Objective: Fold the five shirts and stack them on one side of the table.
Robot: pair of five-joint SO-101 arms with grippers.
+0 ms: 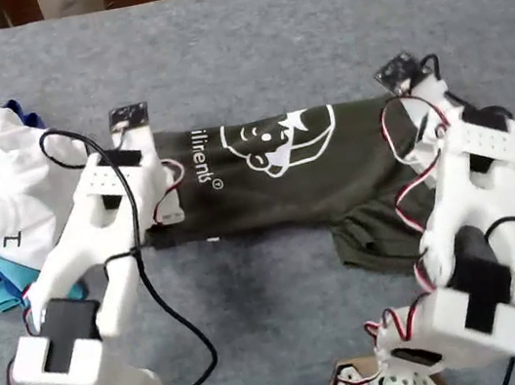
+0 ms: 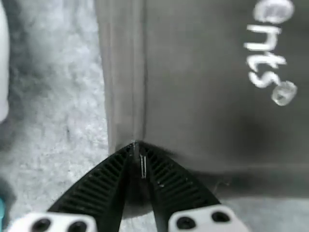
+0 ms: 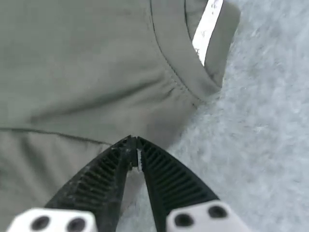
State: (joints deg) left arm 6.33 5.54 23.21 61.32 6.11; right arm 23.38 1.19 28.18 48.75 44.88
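Left claw [image 2: 137, 151] is pinched shut on the hem [image 2: 125, 96], right claw [image 3: 134, 147] near the collar [image 3: 178, 72], of the dark green shirt [image 1: 277, 189] lying on the counter [image 1: 243, 47]. Such thin grips could slip, skewing the fold.

A table covered in grey, felt-like cloth [image 1: 243, 47] carries everything here. Folded in half lengthwise across it lies a dark olive-green cotton T-shirt [image 1: 278, 199] with its white print facing up. One sleeve is bunched beside the collar end. Beyond that shirt's hem end, apart from it, sits a crumpled heap of white, teal, blue and red shirts [image 1: 1, 196].
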